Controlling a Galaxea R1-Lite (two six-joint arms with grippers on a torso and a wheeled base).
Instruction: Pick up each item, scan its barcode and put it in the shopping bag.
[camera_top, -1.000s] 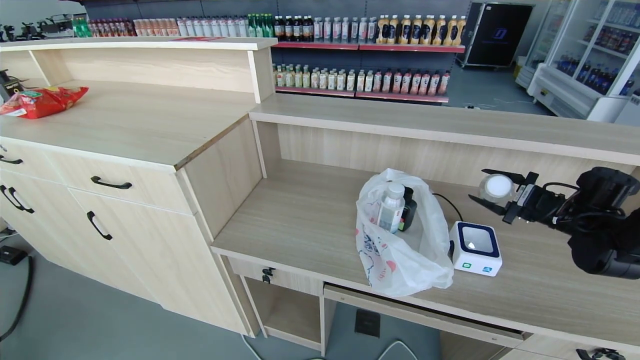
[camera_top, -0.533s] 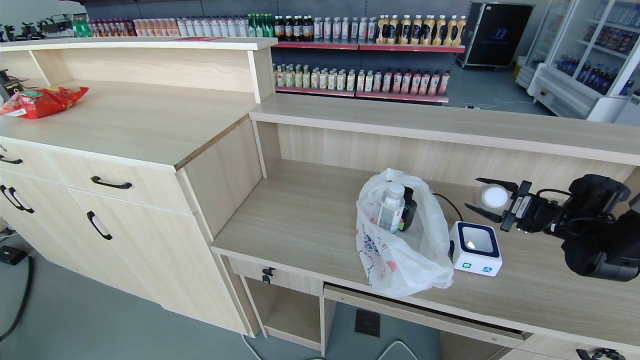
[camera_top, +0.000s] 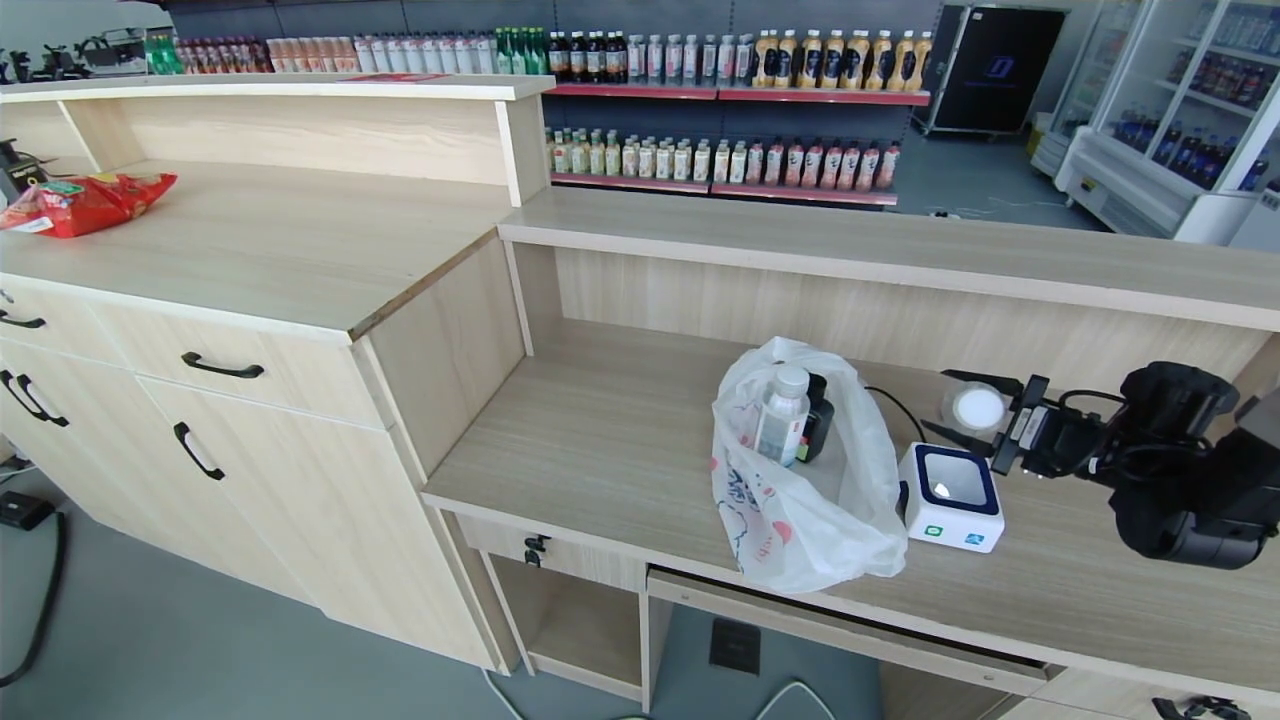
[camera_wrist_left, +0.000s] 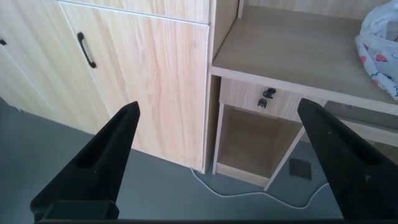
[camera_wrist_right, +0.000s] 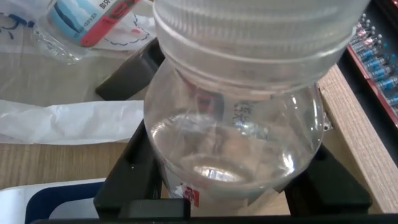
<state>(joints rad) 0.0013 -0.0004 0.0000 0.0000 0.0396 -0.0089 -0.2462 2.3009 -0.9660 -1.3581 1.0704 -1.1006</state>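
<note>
Right gripper (camera_top: 938, 402) is clamped on a clear bottle (camera_top: 978, 407) just past the scanner (camera_top: 950, 495), so the scan looks pending. Shopping bag (camera_top: 800, 530) already holds a bottle. Red snack bag (camera_top: 85, 200) waits far left, and the left gripper (camera_wrist_left: 217, 109) hangs wide apart.

Head view: taken from high up, aimed forward and down across the wooden counter (camera_top: 600, 430). Wide and distant, with shop shelves (camera_top: 720, 95) along the top of the frame and floor (camera_top: 150, 640) at lower left.

Left wrist view: held low off the counter's front, faced at cabinet doors (camera_wrist_left: 155, 81) and floor. An edge of the shopping bag (camera_top: 800, 520) is shared with the head view.

Right wrist view: set very close behind a clear bottle (camera_wrist_right: 236, 143). Bag and scanner (camera_top: 950, 495) are shared by these 2 views.
</note>
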